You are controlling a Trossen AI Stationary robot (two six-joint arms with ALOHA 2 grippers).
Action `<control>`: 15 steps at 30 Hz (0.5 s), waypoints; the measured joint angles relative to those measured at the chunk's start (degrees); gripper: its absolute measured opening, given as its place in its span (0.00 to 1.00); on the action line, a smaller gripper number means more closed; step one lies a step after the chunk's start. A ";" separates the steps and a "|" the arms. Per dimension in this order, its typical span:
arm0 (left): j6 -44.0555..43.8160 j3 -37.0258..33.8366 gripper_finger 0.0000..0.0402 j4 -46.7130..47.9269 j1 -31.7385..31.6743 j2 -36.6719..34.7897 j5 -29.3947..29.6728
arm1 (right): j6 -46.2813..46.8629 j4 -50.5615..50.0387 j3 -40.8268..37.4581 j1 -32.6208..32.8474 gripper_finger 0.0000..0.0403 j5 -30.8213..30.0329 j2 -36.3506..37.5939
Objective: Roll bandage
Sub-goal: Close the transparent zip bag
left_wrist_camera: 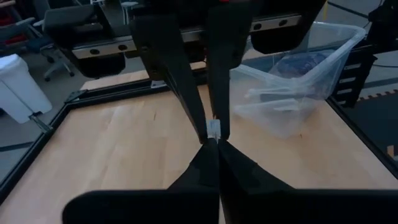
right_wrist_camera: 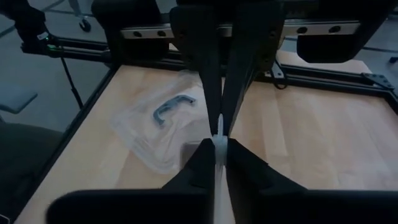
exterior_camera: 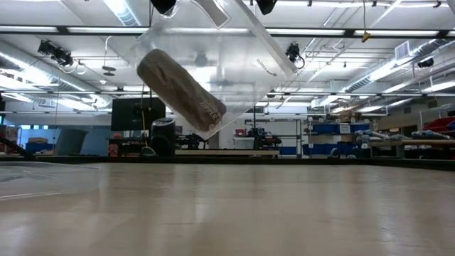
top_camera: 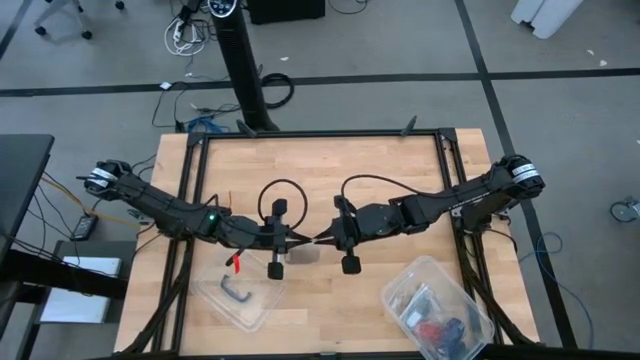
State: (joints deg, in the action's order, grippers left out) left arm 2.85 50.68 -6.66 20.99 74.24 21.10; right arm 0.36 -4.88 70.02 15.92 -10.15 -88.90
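We see two dark arms, black cable loops at wrists, green light on left arm (top_camera: 211,216), silver caps at shoulder joints, dark tapered fingers (left_wrist_camera: 180,74).

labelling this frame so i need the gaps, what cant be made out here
- Low view: the top edge cuts off whatever holds the clear bag with the bandage.
- High view: the arms cover most of the bag; no bandage shows.
- Wrist views: left fingers and right fingers pinch a clear edge; the rest hangs out of sight.
- High view: the tub contents are too small to name.
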 joint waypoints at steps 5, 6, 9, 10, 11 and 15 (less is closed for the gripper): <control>0.48 0.00 0.00 -0.41 0.02 0.00 0.56 | -0.35 -0.21 -0.02 0.04 0.04 -0.56 -0.01; 0.88 0.00 0.00 -0.53 0.02 0.00 1.10 | -0.10 -0.51 -0.02 0.02 0.04 -0.63 0.00; 1.66 -0.07 0.00 -0.94 0.00 0.02 2.40 | 0.89 -1.78 0.07 -0.02 0.03 -0.81 0.00; 1.66 -0.07 0.00 -0.98 0.00 -0.14 2.43 | 1.06 -2.06 0.07 -0.02 0.03 -0.93 0.00; 1.66 -0.08 0.00 -1.02 0.00 -0.23 2.43 | 1.11 -2.26 0.10 0.05 0.03 -1.09 0.00; 1.66 -0.09 0.00 -1.32 0.01 -0.35 2.41 | 1.75 -3.71 0.20 0.31 0.02 -1.91 0.02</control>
State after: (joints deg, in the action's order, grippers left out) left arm 4.51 50.59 -7.98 21.00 73.89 23.51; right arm 2.11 -8.60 70.22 16.24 -12.06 -88.88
